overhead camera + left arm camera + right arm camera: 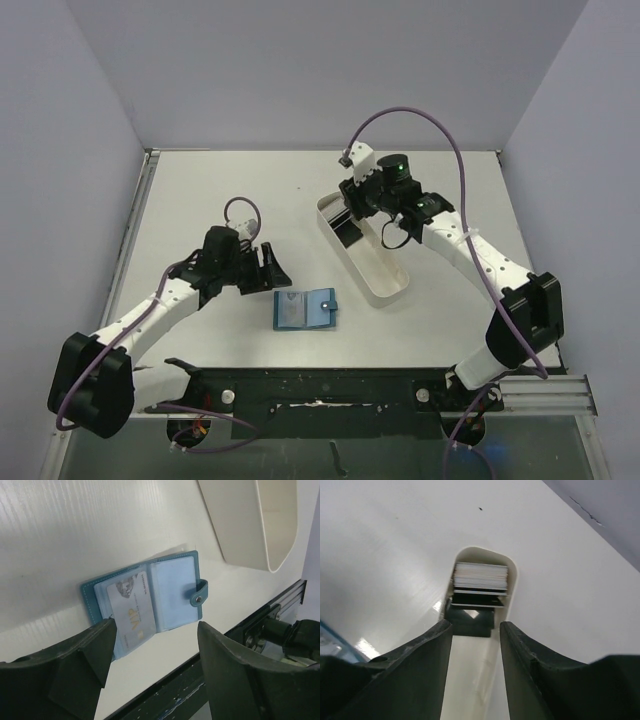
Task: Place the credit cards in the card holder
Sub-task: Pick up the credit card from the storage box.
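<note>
The card holder (305, 309) lies open on the table, teal with pale blue pockets and a snap tab (198, 596). One light credit card (131, 609) marked VIP sits in its left pocket, its lower end sticking out. My left gripper (156, 630) hovers just left of the holder (172, 592), open with nothing between its fingers. A stack of white credit cards (481, 577) and black cards (476, 600) rests at the far end of the white tray (513, 572). My right gripper (474, 626) is over that tray, open and empty, pointing at the stack.
The long white oval tray (386, 288) lies diagonally right of centre, its near end close to the holder. A black rail (330, 385) runs along the table's near edge. Grey walls close in the table on three sides.
</note>
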Available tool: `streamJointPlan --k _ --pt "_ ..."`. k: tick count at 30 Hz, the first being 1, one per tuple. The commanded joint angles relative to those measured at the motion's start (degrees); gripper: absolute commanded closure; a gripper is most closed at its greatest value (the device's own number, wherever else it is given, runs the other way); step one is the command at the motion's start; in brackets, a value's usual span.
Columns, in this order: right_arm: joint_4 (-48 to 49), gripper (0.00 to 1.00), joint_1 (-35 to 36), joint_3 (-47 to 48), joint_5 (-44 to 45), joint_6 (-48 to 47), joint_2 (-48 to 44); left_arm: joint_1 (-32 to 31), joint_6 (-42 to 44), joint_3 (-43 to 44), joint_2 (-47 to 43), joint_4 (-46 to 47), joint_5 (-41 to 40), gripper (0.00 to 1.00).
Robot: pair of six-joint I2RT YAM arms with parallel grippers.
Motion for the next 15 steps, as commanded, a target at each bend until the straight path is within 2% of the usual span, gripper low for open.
streamJointPlan --k 1,4,8,15 --pt "-0.8 0.57 -3.2 0.8 -2.7 -17.8 0.0 0.5 7.9 4.2 -3.1 -4.8 2.8 0.36" --pt "0.7 0.62 -5.6 -2.0 -5.9 -26.8 0.2 0.6 10.1 5.1 -4.6 -7.3 1.1 0.36" --pt "0.2 0.76 -8.4 -3.3 -9.4 -35.9 1.4 0.7 10.6 4.6 -6.4 -6.3 1.6 0.36" --pt "1.7 0.78 -8.5 -5.2 -16.6 -46.2 4.1 1.7 11.3 4.9 -8.1 -7.6 0.7 0.35"
